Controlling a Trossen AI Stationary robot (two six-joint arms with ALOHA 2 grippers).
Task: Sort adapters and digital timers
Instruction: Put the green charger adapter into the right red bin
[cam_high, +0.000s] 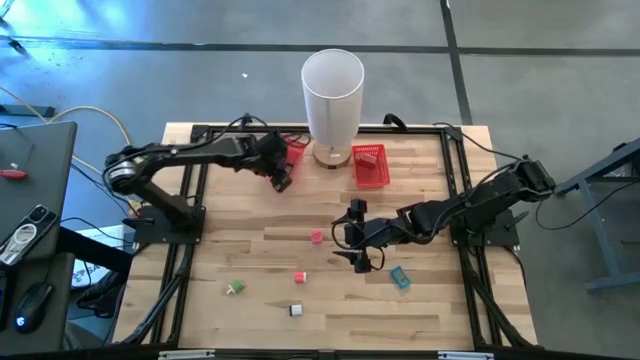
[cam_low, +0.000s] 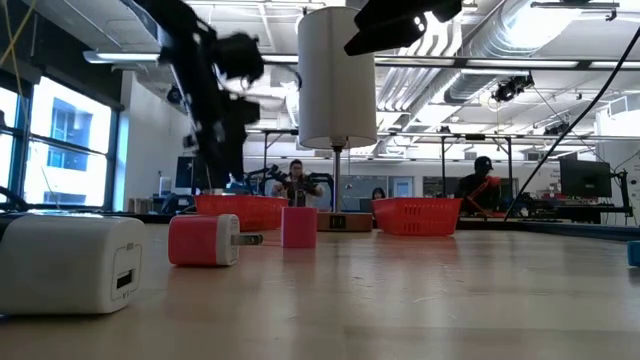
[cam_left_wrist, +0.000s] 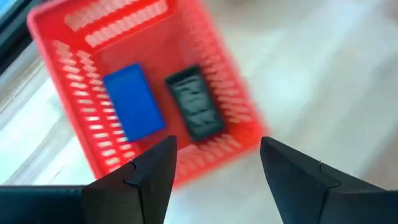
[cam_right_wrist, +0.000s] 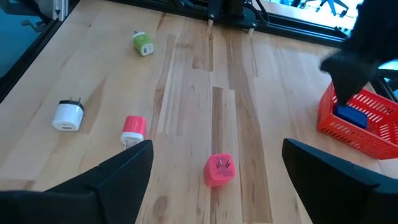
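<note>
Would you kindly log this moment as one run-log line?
left hand: open, empty, above left basket holding blue and black items | right hand: open, over pink adapter

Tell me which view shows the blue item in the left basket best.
The left wrist view: it looks straight down into the basket, showing the blue item beside a dark one. The right wrist view shows only a blue sliver. In the high and low views, it's hidden.
</note>
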